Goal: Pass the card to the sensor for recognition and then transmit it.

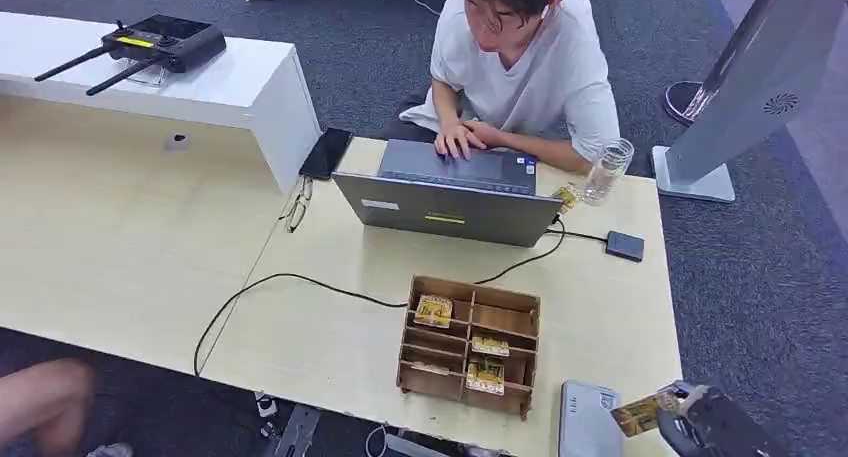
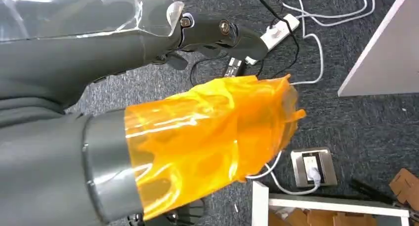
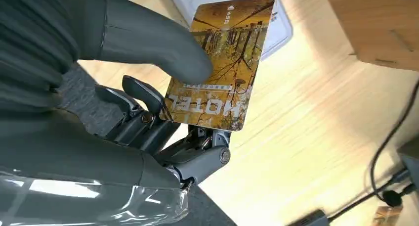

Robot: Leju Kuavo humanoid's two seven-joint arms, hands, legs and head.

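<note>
Item: hotel card (image 3: 217, 63), pinched by my right robot hand (image 3: 148, 102) between thumb and fingers, just beside the grey sensor (image 1: 588, 422) at the counter (image 1: 330, 337) edge. Risk: thin pinch, card could pivot or slip. Left robot hand (image 2: 197, 137): empty

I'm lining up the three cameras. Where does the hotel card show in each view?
Head view: card at the bottom right, pinched by the right hand just right of the grey sensor.
Left wrist view: not in it.
Right wrist view: card upper centre, under the thumb.
Shared landmark: the sensor, behind the card.
</note>
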